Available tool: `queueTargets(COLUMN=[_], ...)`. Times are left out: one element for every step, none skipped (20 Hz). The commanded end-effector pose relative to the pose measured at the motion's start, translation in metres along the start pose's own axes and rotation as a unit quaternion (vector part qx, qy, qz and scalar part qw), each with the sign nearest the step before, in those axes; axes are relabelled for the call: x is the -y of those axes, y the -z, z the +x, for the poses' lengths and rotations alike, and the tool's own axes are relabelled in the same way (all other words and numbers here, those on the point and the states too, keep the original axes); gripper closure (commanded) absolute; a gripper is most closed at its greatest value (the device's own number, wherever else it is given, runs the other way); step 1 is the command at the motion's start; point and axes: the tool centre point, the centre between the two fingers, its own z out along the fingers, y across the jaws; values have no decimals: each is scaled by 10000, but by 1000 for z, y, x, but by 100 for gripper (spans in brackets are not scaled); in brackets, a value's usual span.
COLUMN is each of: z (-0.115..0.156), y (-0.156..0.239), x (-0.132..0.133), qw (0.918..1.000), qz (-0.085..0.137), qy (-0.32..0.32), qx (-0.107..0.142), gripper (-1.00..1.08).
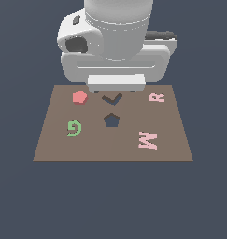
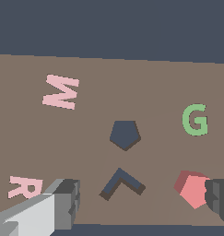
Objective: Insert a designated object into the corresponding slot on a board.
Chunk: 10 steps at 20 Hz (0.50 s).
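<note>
I see the arm (image 1: 116, 42) filling the far side of the exterior view, its white bulk hanging over the far edge of the board (image 1: 54, 144). The board lies flat, brown and rectangular. On it, the pink W (image 1: 148, 140) sits toward the near corner on the exterior view's right, and the pink R (image 1: 157, 97) lies farther back on that same side. The green G (image 1: 74, 128) is on the exterior view's left. Near the middle is the slot (image 1: 111, 120), a dark pentagon hole, open with nothing in it. Just beyond it is a dark L-shaped cut-out (image 1: 112, 99), partly under the arm's shadow. The red block (image 1: 79, 97) rests on the board at the far left of the exterior view, apart from the slot and beyond the G. In the wrist view the gripper (image 2: 143, 200) stands wide, one finger (image 2: 62, 203) near the R and the other finger (image 2: 219, 196) right at the block's edge; I cannot tell if it touches. Nothing is between the fingers but the L cut-out, bare board and most of the red block.
</note>
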Motion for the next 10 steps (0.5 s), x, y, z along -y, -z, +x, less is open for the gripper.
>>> queueTargets(z=[0,0,0,-1,-2,-3,-4,-6,-7,-10], y=[0,0,-1,-2,-4,-7,-9,-13,-17,-21], x=[0,0,-1,-3,-5,-8,-12,-16,-20,-26], qw=[10000,10000,10000,10000,10000,9999,9998,9997,9995,9992], qz=[0,0,1,1,3,4,6,8,11,14], qy=[0,-5,-20,-45,-81,-126,-181,-246,-321,-405], qx=[0,0,0,0,1,1,2,3,4,5], gripper=[-92,-92,-92,-92,-92,-92,-92,-92,-92,-92])
